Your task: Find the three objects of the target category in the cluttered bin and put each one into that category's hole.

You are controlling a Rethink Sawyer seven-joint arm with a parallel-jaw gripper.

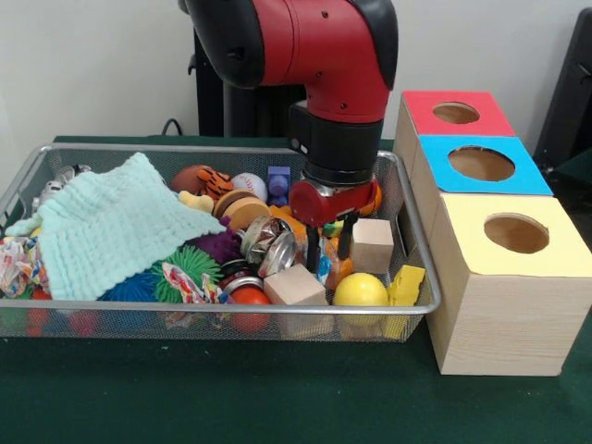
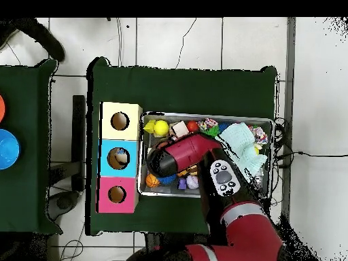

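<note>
My gripper [image 1: 328,252] hangs low inside the wire bin [image 1: 120,311], open, its two black fingers [image 1: 313,250] spread among the toys at the bin's right side. A small orange and blue toy [image 1: 333,270] lies just beneath the tips. Around them sit a wooden cube [image 1: 294,285], a second wooden cube [image 1: 372,242], a yellow ball [image 1: 360,290] and a yellow block [image 1: 405,285]. Beside the bin stands the wooden box with a red hole [image 1: 455,113], a blue hole [image 1: 481,164] and a yellow hole [image 1: 515,233]. In the overhead view the arm [image 2: 183,153] hides the gripper.
A pale green cloth [image 1: 111,227] covers the bin's left half. Metal tins [image 1: 268,242], a green spiky ball [image 1: 185,268], a baseball [image 1: 248,185], a tiger toy [image 1: 215,180] and a blue block [image 1: 278,180] crowd the middle. The box [image 2: 120,158] touches the bin's side.
</note>
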